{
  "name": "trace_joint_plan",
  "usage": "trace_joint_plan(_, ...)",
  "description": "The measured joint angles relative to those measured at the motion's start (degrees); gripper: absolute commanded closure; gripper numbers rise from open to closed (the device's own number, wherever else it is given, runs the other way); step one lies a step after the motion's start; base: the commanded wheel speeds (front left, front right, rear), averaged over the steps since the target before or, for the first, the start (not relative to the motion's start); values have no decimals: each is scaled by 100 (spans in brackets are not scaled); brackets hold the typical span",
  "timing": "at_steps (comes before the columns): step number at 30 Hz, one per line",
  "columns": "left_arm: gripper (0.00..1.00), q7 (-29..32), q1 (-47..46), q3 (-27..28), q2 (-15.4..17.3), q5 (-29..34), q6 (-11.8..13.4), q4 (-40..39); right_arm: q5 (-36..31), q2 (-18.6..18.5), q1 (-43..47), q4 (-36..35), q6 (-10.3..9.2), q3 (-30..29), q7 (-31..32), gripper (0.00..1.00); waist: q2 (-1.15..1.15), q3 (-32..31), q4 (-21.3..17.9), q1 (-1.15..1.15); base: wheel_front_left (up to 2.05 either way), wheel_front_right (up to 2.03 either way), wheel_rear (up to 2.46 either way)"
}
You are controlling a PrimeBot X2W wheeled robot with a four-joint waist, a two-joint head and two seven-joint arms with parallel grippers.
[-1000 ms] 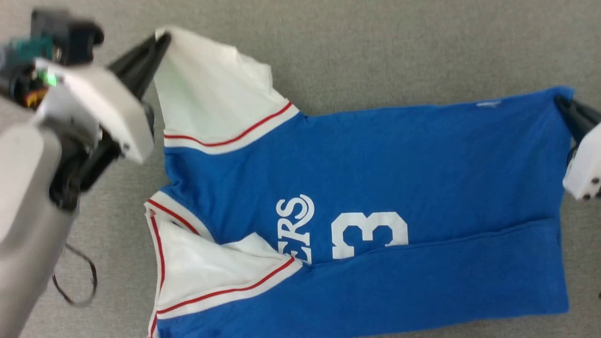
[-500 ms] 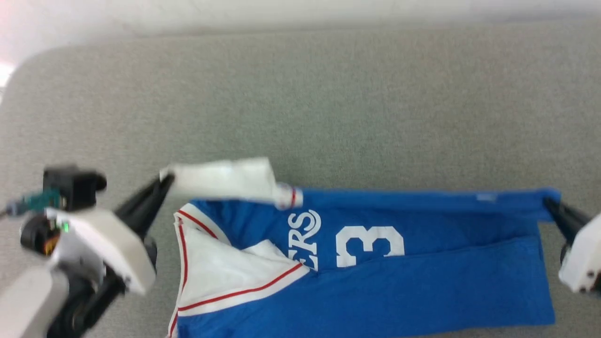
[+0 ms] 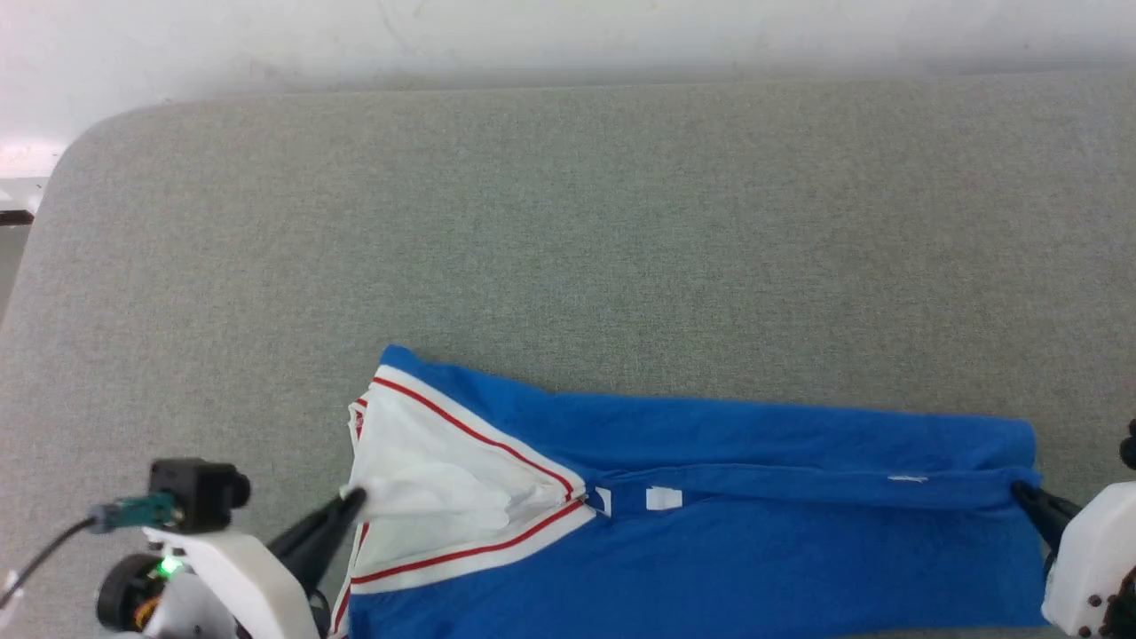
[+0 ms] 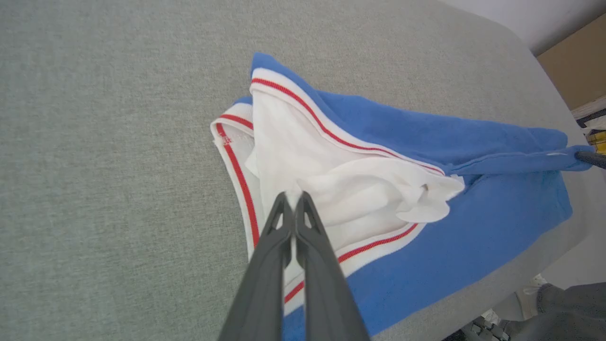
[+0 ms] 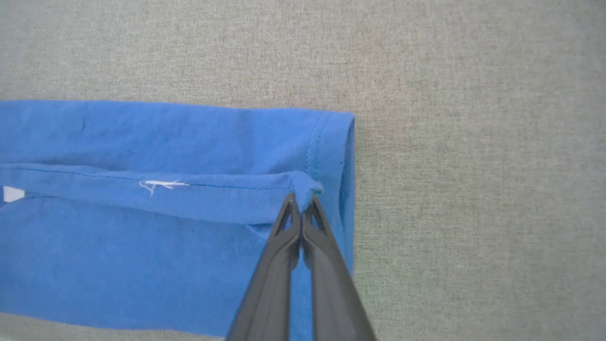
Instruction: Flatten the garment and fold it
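Head view | left claw (image 3: 355, 495) clamps garment (image 3: 754, 550) sleeve (image 3: 435, 484) | right claw (image 3: 1021, 490) clamps hem corner (image 5: 307, 183) — garment spans between.

The shirt (image 3: 754, 550) is soft, matt knit cloth, faintly fuzzy on its blue body. Its white sleeve (image 4: 293, 142) looks thinner and crumpled, with red woven stripes. The bench (image 3: 568, 222) is covered in grey felt-like fabric, matt and finely grained. The left pincer (image 4: 293, 195) and right pincer (image 5: 301, 199) are smooth, dark, matt plastic. The white casing (image 3: 1087, 559) is smooth plastic with a slight sheen.
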Motion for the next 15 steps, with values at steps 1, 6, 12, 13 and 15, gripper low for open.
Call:
trace_joint_plan(1,100,40,-2,-74,-44,16,0,49,-29,5,-1,51,0,32,-8,100,0,11,-4,0,0,0,0)
trace_joint_plan(6,100,140,-177,-361,-470,38,-27,638,-122,75,-98,388,0,272,-129,100,0,87,-27,0,0,0,0)
trace_joint_plan(12,98,145,-516,-487,-909,-48,-231,1592,-172,104,-334,822,0,477,-332,76,0,96,-72,0,0,0,0)
trace_joint_plan(13,84,129,-554,-481,-955,-67,-237,1656,-172,100,-355,869,0,487,-376,57,0,87,-77,0,0,0,0)
trace_joint_plan(15,63,96,-590,-468,-1040,-120,-277,1701,-138,104,-374,904,0,488,-449,0,0,73,-70,1,0,0,0)
